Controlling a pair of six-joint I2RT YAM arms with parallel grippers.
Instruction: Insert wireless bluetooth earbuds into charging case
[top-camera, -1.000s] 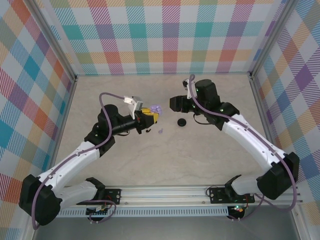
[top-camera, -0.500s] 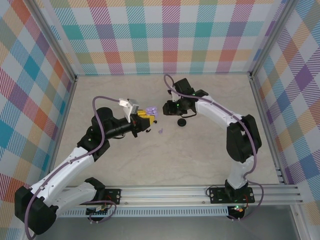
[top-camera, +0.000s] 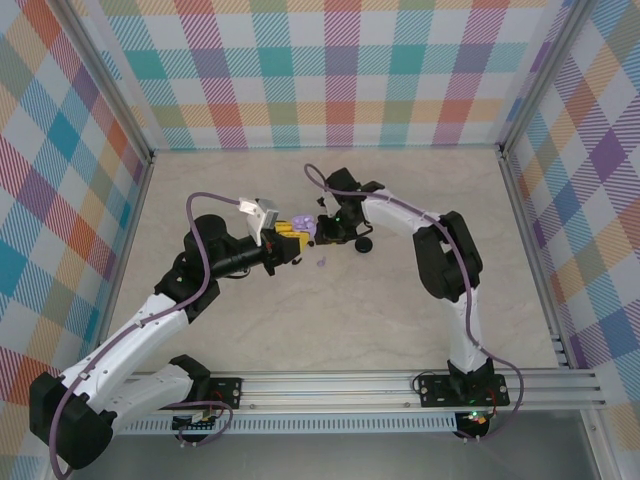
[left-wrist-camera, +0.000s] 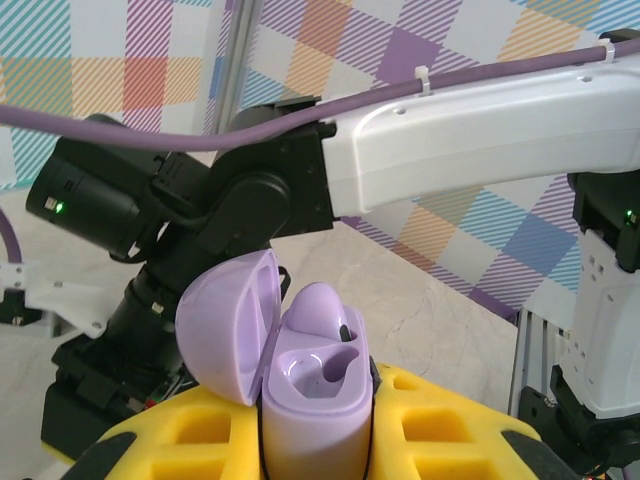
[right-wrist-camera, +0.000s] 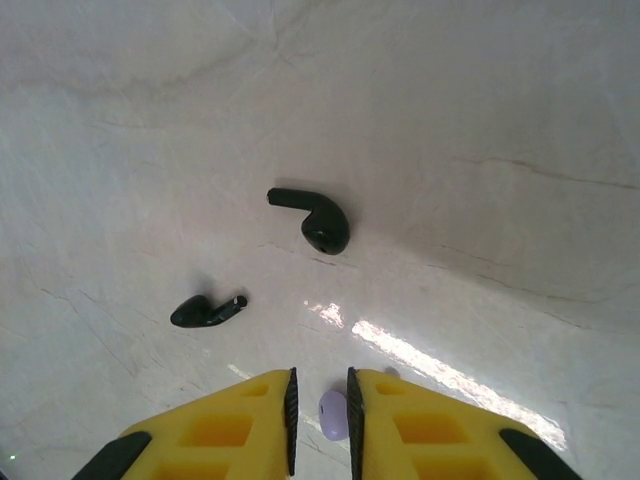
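Left gripper clamped on open lilac charging case. Right gripper nearly closed, lilac earbud in gap, grip unclear. Black earbuds at 11 o'clock.

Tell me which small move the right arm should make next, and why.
Probably lower the right gripper onto the lilac earbud: it shows on the table between the nearly closed fingers, and the open lilac case in the left gripper shows one empty socket.
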